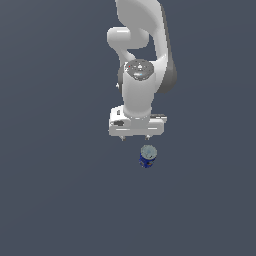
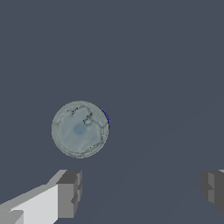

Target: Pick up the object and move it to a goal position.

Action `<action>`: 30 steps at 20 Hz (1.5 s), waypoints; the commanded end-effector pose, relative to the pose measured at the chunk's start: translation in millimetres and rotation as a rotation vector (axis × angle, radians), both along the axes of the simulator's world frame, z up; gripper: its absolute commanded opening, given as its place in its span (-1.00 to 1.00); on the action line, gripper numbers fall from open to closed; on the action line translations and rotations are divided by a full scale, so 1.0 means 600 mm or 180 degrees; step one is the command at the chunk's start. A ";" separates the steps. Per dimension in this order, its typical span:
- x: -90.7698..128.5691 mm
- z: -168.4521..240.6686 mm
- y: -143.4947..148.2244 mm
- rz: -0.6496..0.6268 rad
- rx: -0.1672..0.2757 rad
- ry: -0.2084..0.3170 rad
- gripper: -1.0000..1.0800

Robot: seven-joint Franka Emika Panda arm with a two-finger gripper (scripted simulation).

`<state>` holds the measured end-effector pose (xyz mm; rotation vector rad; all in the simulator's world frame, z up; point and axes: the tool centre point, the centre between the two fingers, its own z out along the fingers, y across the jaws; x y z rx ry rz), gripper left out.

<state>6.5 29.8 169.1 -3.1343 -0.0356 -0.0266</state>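
Note:
The object, a small blue can (image 1: 147,156) with a silvery-grey round top, stands upright on the dark grey floor, just below the white gripper (image 1: 135,138) in the exterior view and slightly toward that view's right. The gripper points down with its two short fingertips spread apart, open and holding nothing. In the wrist view I look straight down on the can's round top (image 2: 80,129), with a sliver of blue side showing. Both grey fingertips (image 2: 70,193) stand wide apart, the gripper (image 2: 140,190) open, and the can lies outside the gap between them.
The white arm (image 1: 142,60) rises above the gripper toward the top of the exterior view. A plain dark grey surface (image 1: 60,190) surrounds the can on all sides.

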 end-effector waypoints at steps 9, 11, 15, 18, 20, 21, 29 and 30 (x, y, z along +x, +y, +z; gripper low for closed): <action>0.019 -0.030 0.042 -0.0273 -0.0001 0.0026 0.92; 0.025 -0.040 0.056 -0.0361 -0.0003 0.0033 0.92; 0.033 -0.057 0.078 -0.0505 -0.0009 0.0045 0.92; 0.037 -0.066 0.090 -0.0581 -0.0013 0.0051 0.92; 0.039 -0.070 0.096 -0.0617 -0.0015 0.0053 0.92; 0.040 -0.072 0.098 -0.0630 -0.0016 0.0054 0.92; 0.040 -0.080 0.101 -0.0642 -0.0016 0.0057 0.92; 0.040 -0.085 0.102 -0.0642 -0.0016 0.0057 0.92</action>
